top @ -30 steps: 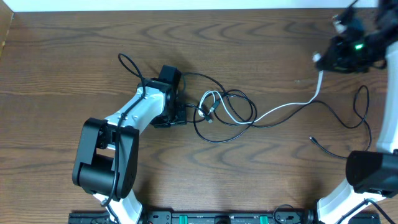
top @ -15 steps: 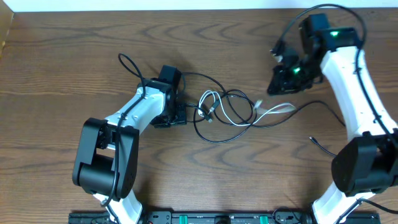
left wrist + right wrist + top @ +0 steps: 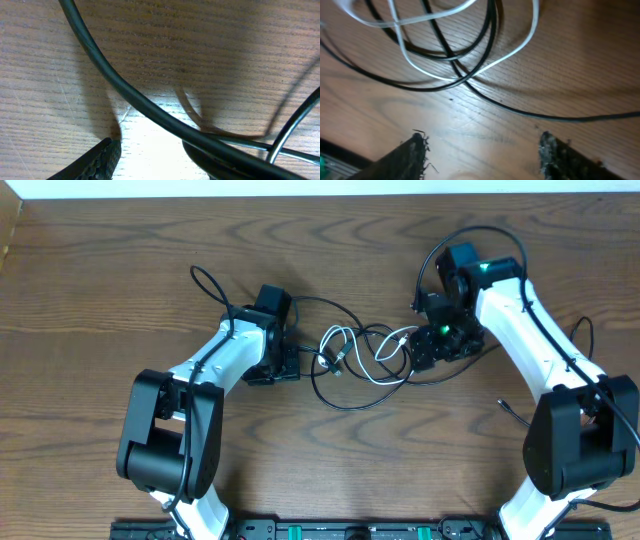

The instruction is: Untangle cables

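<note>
As the cables [image 3: 365,358] look limp and light, pinch the three-o'clock white loop [image 3: 400,337]; right gripper [image 3: 482,141] gapes, left gripper [image 3: 290,365] unclear.

Two arms share one livery: white shells between bulky black joints. The left arm [image 3: 235,350] has a black cable [image 3: 200,280] looping at 11 o'clock. The right arm [image 3: 530,330] has its cable loop [image 3: 470,232] at 12 o'clock and a green light [image 3: 487,270] on its black wrist. Up close, the right fingers [image 3: 415,152] are black with frayed edges, the left finger [image 3: 100,160] black and finely woven.
</note>
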You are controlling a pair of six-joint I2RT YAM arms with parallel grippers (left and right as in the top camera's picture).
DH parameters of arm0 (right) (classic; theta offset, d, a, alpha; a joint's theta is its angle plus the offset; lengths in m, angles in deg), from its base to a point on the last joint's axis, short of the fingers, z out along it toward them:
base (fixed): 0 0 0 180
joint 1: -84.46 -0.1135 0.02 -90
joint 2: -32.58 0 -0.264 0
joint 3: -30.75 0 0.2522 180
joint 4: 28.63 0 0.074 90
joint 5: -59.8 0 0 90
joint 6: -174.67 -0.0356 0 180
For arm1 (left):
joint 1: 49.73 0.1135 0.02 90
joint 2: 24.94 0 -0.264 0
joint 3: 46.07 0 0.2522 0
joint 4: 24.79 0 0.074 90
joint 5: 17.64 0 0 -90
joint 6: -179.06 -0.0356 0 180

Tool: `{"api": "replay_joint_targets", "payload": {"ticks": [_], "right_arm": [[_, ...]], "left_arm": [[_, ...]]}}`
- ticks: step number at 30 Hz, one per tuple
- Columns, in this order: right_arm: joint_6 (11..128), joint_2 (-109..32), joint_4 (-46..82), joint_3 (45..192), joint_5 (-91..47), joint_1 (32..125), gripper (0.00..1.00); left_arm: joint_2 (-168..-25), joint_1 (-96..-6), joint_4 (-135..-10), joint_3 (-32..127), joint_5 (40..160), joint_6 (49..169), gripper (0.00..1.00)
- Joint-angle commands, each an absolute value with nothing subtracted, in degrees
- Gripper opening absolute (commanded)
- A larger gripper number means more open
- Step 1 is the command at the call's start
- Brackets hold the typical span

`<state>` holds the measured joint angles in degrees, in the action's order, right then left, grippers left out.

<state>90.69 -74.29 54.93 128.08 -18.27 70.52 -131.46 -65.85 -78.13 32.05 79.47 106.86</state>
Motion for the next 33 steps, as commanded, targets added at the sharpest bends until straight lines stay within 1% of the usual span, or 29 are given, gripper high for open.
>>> {"api": "replay_joint_targets", "payload": {"ticks": [1,2,4,5,8,13,17,20,24,25,26,28,29,31,33], "right_arm": [[87.7,-73.81,52.11,124.61,-19.34,70.46,0.73],[86.12,-73.83,50.56,123.58,-19.36,70.55,0.72],[82.89,-73.83,47.08,121.81,-19.61,70.7,0.66],[80.61,-73.83,44.7,120.87,-19.89,70.9,0.61],[76.48,-73.83,39.48,119.25,-20.94,71.38,0.51],[74.63,-73.83,33.36,117.74,-20.89,71.73,0.5],[68.92,-73.83,29.18,115.21,-20.92,71.55,0.41],[66.39,-73.83,24.15,111.69,-20.89,71.55,0.4],[66.52,-73.83,15.94,107.52,-20.92,71.49,0.39],[66.49,-73.83,13.79,106.4,-20.85,71.49,0.37],[66.47,-73.83,12.26,105.55,-20.85,71.49,0.29],[66.49,-73.83,10.52,104.35,-20.85,71.49,0.1],[66.49,-73.83,10.41,104.21,-20.85,71.49,0.05],[66.52,-73.83,10.19,104.24,-20.85,71.51,0.01],[66.52,-73.81,9.66,104.46,-20.85,71.51,0.01]], "left_arm": [[-132.47,-65.54,-78.11,31.65,78.34,106.99,0.57],[-132.47,-65.54,-78.11,31.65,78.34,106.99,0.57],[-132.47,-65.54,-78.11,31.65,78.34,106.99,0.57],[-132.47,-65.54,-78.08,31.65,78.34,106.99,0.57],[-132.47,-65.54,-78.08,31.65,78.34,106.99,0.57],[-132.47,-65.54,-78.11,31.65,78.34,106.99,0.57],[-132.47,-65.54,-77.97,31.65,78.34,106.99,0.57],[-132.47,-65.54,-77.67,31.65,78.34,106.99,0.57],[-132.47,-65.54,-77.69,31.65,78.34,106.99,0.57],[-132.47,-65.54,-77.69,31.65,78.34,106.99,0.57],[-132.47,-65.54,-77.69,31.65,78.34,106.99,0.57],[-132.47,-65.54,-77.69,31.65,78.34,106.99,0.57],[-132.47,-65.54,-77.69,31.65,78.34,106.97,0.57],[-132.47,-65.54,-77.69,31.65,78.34,106.99,0.57],[-132.47,-65.54,-77.67,31.65,78.34,106.99,0.57]]}}
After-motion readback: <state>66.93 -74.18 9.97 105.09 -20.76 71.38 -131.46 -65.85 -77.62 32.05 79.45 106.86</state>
